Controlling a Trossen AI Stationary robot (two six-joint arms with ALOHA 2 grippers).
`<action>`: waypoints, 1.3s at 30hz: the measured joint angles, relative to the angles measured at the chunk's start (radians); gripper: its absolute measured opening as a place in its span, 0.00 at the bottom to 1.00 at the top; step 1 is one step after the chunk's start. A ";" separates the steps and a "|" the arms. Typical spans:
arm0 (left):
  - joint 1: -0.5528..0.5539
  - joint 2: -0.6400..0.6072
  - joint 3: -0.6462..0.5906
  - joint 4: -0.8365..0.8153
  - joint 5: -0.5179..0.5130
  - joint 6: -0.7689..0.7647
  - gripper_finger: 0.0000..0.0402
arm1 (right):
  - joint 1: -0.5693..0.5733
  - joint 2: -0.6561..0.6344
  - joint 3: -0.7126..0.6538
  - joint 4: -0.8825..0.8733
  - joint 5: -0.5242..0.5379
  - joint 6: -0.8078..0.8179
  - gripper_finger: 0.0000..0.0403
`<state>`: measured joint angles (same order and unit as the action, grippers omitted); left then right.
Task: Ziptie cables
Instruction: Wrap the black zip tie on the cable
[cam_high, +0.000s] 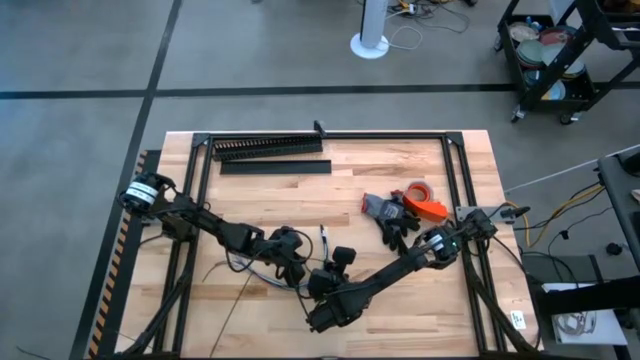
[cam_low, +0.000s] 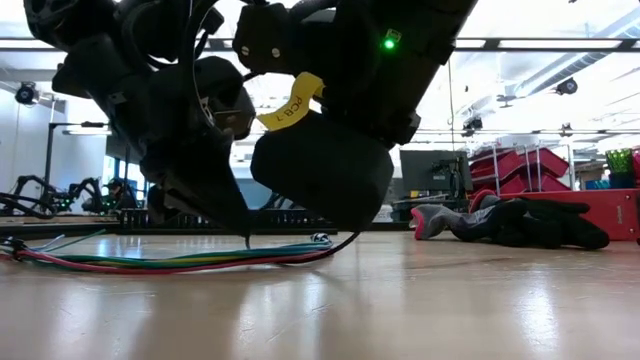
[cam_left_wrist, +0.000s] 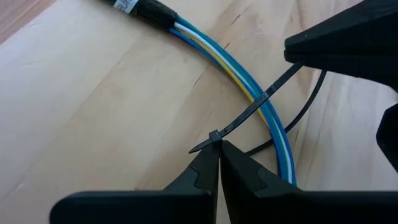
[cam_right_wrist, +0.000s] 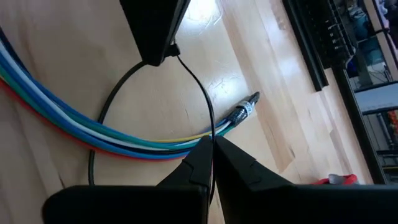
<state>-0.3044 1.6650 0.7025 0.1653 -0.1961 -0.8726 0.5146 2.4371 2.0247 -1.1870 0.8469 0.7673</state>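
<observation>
My left gripper (cam_left_wrist: 219, 149) pinches the ziptie (cam_left_wrist: 249, 112) head, my right gripper (cam_right_wrist: 212, 144) pinches its tail; I should push the tail further through the head, then regrip its tip and pull so the loop tightens around the cables (cam_left_wrist: 261, 106) between my jaws.

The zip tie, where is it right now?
The zip tie lies across the cables near the table's front middle, pinched between the left hand and right hand.

The light wooden table (cam_high: 400, 170) carries the coloured cables (cam_left_wrist: 261, 106) right under the left gripper (cam_left_wrist: 217, 152) and right gripper (cam_right_wrist: 211, 146). Well beyond the grippers lie the black comb-toothed duct (cam_high: 268, 147) and its flat cover strip (cam_high: 275, 167); off the right gripper's side, dark gloves (cam_high: 392, 222) and an orange tape roll (cam_high: 422, 197).
</observation>
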 joint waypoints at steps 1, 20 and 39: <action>0.000 0.000 0.000 0.004 0.000 0.000 0.00 | 0.000 0.000 0.000 0.000 -0.001 0.000 0.00; 0.000 0.000 -0.001 0.027 -0.005 0.034 0.00 | -0.001 0.003 -0.016 0.105 -0.035 -0.065 0.00; -0.022 0.000 -0.004 0.063 -0.065 0.243 0.00 | -0.013 0.002 -0.002 0.131 0.016 -0.135 0.00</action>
<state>-0.3263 1.6650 0.6983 0.2283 -0.2615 -0.6292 0.5014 2.4387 2.0228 -1.0561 0.8628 0.6322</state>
